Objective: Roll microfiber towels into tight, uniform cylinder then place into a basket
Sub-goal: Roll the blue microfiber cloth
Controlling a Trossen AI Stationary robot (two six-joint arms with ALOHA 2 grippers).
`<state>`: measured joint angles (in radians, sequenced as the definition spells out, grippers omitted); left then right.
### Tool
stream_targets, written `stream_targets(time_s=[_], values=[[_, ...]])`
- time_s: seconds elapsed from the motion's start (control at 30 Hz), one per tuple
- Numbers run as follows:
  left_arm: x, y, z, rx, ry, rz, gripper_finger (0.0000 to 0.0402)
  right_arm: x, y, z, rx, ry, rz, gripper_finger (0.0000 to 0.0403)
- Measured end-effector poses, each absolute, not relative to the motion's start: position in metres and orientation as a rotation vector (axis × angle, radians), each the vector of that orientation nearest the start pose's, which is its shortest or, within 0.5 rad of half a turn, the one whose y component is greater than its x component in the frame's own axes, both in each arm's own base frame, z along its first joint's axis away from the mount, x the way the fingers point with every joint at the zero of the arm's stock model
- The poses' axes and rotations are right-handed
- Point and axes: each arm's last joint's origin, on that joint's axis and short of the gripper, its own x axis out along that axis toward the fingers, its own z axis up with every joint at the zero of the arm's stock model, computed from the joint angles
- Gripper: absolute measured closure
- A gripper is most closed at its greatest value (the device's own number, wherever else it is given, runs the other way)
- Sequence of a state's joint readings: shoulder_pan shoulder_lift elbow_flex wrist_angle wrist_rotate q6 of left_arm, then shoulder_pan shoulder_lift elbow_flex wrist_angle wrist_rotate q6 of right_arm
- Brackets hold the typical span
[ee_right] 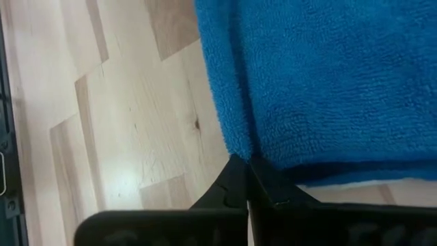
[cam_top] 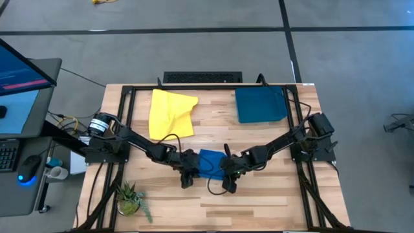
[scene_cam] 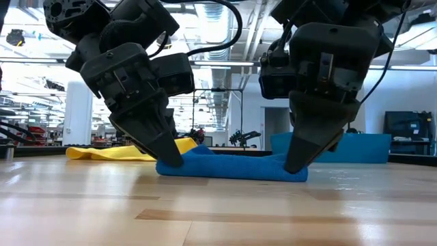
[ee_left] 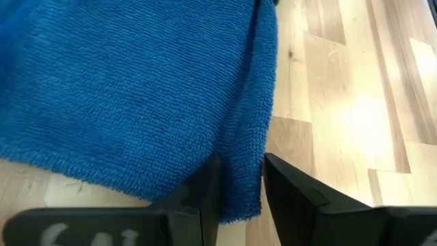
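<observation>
high view: the blue towel [cam_top: 210, 162] lies mid-table between both grippers; left gripper [ee_left: 240, 188] stands narrowly parted astride its edge, right gripper [ee_right: 247, 179] pinched closed on its corner

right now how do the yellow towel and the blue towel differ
The yellow towel lies loosely folded at the table's far side, untouched; the blue towel lies folded flat in the near middle between both claws. The right claw pinches its corner, while the left claw straddles its edge. Both are outside the basket.
</observation>
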<state>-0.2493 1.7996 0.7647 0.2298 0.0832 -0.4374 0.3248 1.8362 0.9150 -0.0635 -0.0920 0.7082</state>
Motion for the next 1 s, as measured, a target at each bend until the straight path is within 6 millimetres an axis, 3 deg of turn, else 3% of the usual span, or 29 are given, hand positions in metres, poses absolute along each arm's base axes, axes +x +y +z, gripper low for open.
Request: stream_targets(time_s=[0.3,0.73,1.0], values=[[0.3128,-0.0817,0.1108,-0.332,0.859,-0.126,0.0291,0.3200,0.1106,0.1189,0.524,1.069,0.014,0.0393],[0.3133,-0.0800,0.1109,-0.278,0.841,-0.093,0.0214,0.3200,0.1102,0.1185,0.521,1.067,0.007,0.0393],[0.3116,-0.0809,0.1153,-0.236,0.834,-0.120,0.0219,0.3199,0.1102,0.1184,0.520,1.068,0.007,0.0392]])
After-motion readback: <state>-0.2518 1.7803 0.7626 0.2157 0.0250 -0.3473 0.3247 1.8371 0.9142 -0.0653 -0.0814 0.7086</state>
